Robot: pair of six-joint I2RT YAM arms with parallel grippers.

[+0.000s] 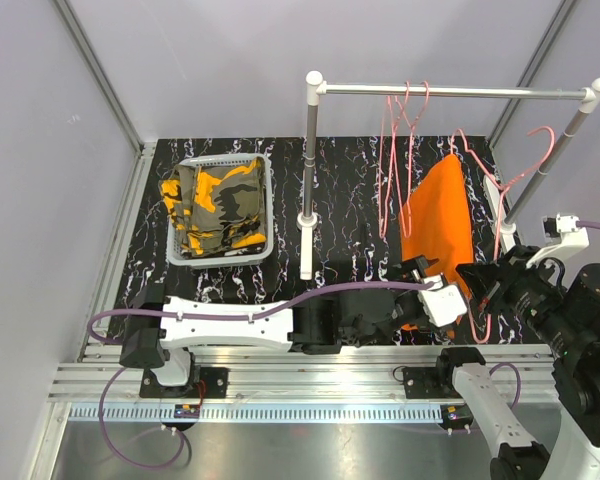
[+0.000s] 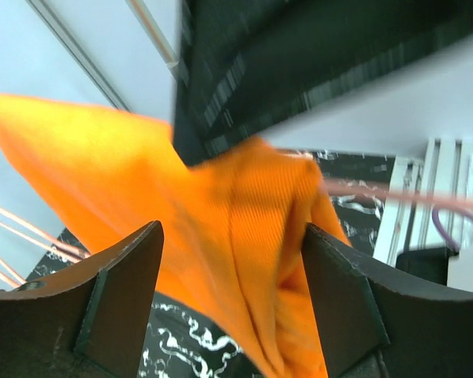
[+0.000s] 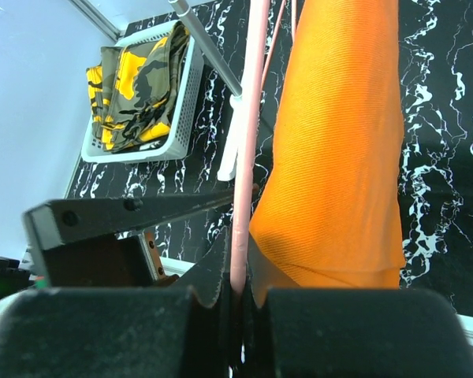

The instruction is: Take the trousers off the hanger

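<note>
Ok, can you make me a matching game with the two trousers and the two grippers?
1 orange trousers
2 camouflage trousers
3 left gripper
4 right gripper

A lying in the basket
B shut on the pink hanger
C hanging up in the air
D open, with the orange trousers between its fingers

Pairs: 1-C, 2-A, 3-D, 4-B

Robot lab test cell: white enclosure walls [image 1: 40,150], aluminium extrusion rail [image 1: 310,378], black marbled tabletop [image 1: 350,200].
</note>
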